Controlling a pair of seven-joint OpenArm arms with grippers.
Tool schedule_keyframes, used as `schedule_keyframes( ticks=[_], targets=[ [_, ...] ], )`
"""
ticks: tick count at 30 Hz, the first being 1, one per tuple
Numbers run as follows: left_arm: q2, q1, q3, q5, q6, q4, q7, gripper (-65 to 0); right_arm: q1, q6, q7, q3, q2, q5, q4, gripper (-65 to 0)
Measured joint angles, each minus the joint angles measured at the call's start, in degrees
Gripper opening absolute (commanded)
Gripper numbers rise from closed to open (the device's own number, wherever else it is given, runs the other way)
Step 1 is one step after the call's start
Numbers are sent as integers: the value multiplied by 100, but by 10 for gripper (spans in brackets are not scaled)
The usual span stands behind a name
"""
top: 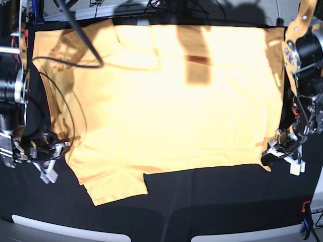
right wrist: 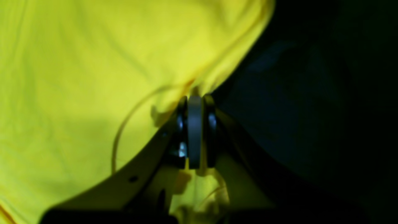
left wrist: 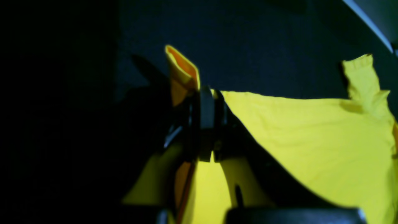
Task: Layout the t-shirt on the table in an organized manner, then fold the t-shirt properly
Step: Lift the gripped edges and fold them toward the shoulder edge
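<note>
The pale orange t-shirt [top: 171, 101] lies spread wide over the black table [top: 217, 201], with one sleeve at the near left and one at the far left. At the shirt's near right corner, my left gripper [top: 272, 154] is shut on the fabric. In the left wrist view the closed fingers of the left gripper [left wrist: 207, 93] pinch the t-shirt [left wrist: 311, 137], and a fold of it stands up beyond them. My right gripper [top: 59, 147] is at the shirt's left edge, by the near sleeve. The right wrist view shows the right gripper [right wrist: 195, 101] shut on the edge of the t-shirt [right wrist: 77, 77].
A black cable [top: 81, 35] runs over the shirt's far left part. A red and blue clamp [top: 304, 222] sits at the table's near right edge. Bare black cloth lies between the shirt and the front edge [top: 65, 227].
</note>
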Motion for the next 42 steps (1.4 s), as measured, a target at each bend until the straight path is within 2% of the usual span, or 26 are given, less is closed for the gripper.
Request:
schedule_keyframes(
  ticks=[2, 7, 10, 14, 16, 18, 25, 28, 33, 42],
  targets=[
    [0, 251, 2, -46, 83, 483, 111, -650, -315, 2, -83, 0, 122, 144, 428, -650],
    [15, 855, 13, -310, 691, 1576, 133, -650, -1250, 31, -249, -22, 437, 754, 1556, -650],
    [13, 1191, 7, -308, 704, 2063, 164, -650, -1729, 13, -284, -4, 734, 1062, 2251, -650],
    [17, 1545, 17, -442, 776, 2651, 271, -650, -2326, 11, -549, 437, 968, 1307, 3053, -650],
    [15, 1714, 13, -588, 1036, 2933, 286, -650, -2621, 13, -645, 813, 968, 1394, 3403, -650],
    [4, 1902, 11, -575, 1119, 3228, 332, -650, -2905, 28, -743, 1263, 942, 1464, 3748, -650],
    [17, 2509, -345, -706, 1099, 4122, 623, -650, -4138, 46, -802, 2498, 944, 1497, 4863, -650],
    [17, 2809, -590, -1108, 1104, 4404, 798, -650, -4642, 48, -776, 2798, 931, 1547, 5316, -650],
    [20, 3300, -815, -1108, 1097, 4778, 876, -650, -5394, 42, -901, 3292, 933, 2085, 5995, -650],
    [46, 4013, -1497, -1561, 1051, 5259, 929, -650, -6312, 59, -1019, 3779, 935, 2170, 6819, -650]
  ],
)
